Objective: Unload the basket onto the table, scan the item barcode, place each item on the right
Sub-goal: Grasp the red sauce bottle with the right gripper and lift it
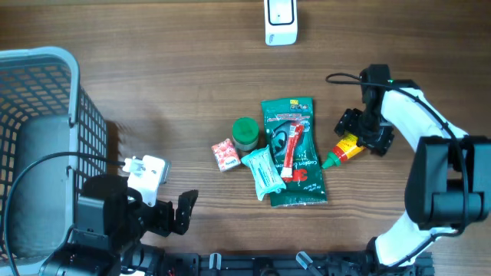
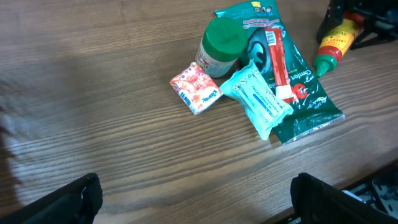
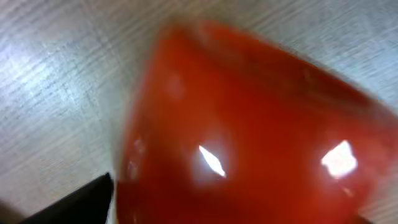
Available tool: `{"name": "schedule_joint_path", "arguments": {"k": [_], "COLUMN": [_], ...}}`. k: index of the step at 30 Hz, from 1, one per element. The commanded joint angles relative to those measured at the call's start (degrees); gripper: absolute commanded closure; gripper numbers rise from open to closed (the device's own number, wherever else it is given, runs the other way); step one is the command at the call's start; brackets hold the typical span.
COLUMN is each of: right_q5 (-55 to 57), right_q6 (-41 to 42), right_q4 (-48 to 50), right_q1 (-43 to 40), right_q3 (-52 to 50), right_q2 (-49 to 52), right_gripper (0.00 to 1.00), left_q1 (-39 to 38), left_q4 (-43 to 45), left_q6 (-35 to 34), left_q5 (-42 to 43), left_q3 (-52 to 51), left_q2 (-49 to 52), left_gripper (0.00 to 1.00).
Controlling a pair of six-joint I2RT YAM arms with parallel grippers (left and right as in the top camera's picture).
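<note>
**Operator:** Report the state of the right end effector.

**Technician:** The right gripper (image 1: 359, 135) is low over the brown wood-grain table (image 1: 153, 92). It is at the base end of the small squeeze bottle with a yellow-and-red body and a green nozzle cap (image 1: 344, 149). From overhead, its jaws stand on either side of the bottle. Whether they press on it cannot be determined. The right wrist view is filled by a blurred red surface, with one dark finger (image 3: 74, 205) at the lower left edge.

**Operator:** And the left?

**Technician:** The left gripper (image 1: 175, 211) is spread wide and holds nothing. It sits near the front table edge, well apart from the goods.

**Operator:** Location of the item?

**Technician:** The bottle appears to lie on its side on the table. It is just right of the dark green foil pouch (image 1: 295, 165), with its nozzle pointing toward the pouch.

**Operator:** Task progress?

**Technician:** Early stage, as a judgement. The white plastic unit (image 1: 280, 21) at the far edge is presumably the scanner. It is well apart from the bottle, and nothing is presented to it.

Remaining steps:
1. Secure the grip.
2. Lift the bottle.
3. Carry it to the scanner.
4. Turn its barcode to face the scanner.

No barcode is visible on the bottle in any view. The green-lidded jar (image 1: 245, 132) and the teal wrapped packet (image 1: 263, 170) lie beside the pouch, the red-and-white sachet (image 1: 225, 155) lies on top of it, and neither gripper is on them.
</note>
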Motion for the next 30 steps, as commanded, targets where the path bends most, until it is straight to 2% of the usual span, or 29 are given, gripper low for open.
{"name": "schedule_joint_path", "arguments": {"k": [1,3,5,7,9,11,13,14,16,19,20,21,22,24,26,30], "right_q5": [1.42,1.40,-2.38,-8.44,-15.61,-24.35,-38.03,-48.11,-59.82,-68.11,-69.16,-69.37,-69.35,-69.37,-69.37,-69.40], "right_q6": [2.19,2.16,2.14,2.19,1.95,1.20,-2.10,-2.49,-1.11,-0.98,-1.07,-0.68,2.80,9.46,20.59,30.82], "right_q4": [7.61,9.01,7.32,1.70,-5.79,-10.19,-13.31,-15.08,-16.87,-18.05,-18.03,-18.18,-19.91,-24.11,-24.06,-24.04], "right_q1": [-0.31,-0.28,-0.31,-0.31,-0.55,-0.57,-0.57,-0.57,-0.57,-0.57,-0.57,-0.57,-0.55,-0.50,-0.50,-0.55], "right_q3": [-3.98,-4.81,-3.98,-0.96,3.80,6.86,8.39,8.41,8.39,8.39,8.39,8.39,8.39,8.39,8.39,8.39], "right_q2": [2.47,2.71,2.56,2.54,2.54,2.54,2.54,2.54,2.54,2.54,2.54,2.54,2.54,2.54,2.56,2.56], "right_gripper": [0.32,0.43,0.45,0.51,0.62,0.61,0.60,0.61,0.61,0.67,0.60,0.61,0.69,0.64,0.67,0.70], "left_q1": [0.39,0.39,0.39,0.39,0.39,0.39,0.39,0.39,0.39,0.39,0.39,0.39,0.39,0.39,0.39,0.39], "left_q4": [0.15,0.17,0.17,0.17,0.17,0.15,0.15,0.17,0.15,0.17,0.15,0.17,0.17,0.17,0.15,0.17], "left_q6": [1.07,1.07,1.07,1.07,1.07,1.07,1.07,1.07,1.07,1.07,1.07,1.07,1.07,1.07,1.07,1.07], "left_q5": [0.07,0.07,0.07,0.07,0.07,0.07,0.07,0.07,0.07,0.07,0.07,0.07,0.07,0.07,0.07,0.07], "left_q3": [0.11,0.11,0.11,0.11,0.11,0.11,0.11,0.11,0.11,0.11,0.11,0.11,0.11,0.11,0.11,0.11], "left_q2": [-0.20,-0.20,-0.20,-0.20,-0.20,-0.20,-0.20,-0.20,-0.20,-0.20,-0.20,-0.20,-0.20,-0.20,-0.20,-0.20], "left_gripper": [0.00,0.00,0.00,0.00,0.00,0.00,0.00,0.00,0.00,0.00,0.00,0.00,0.00,0.00,0.00,0.00]}}
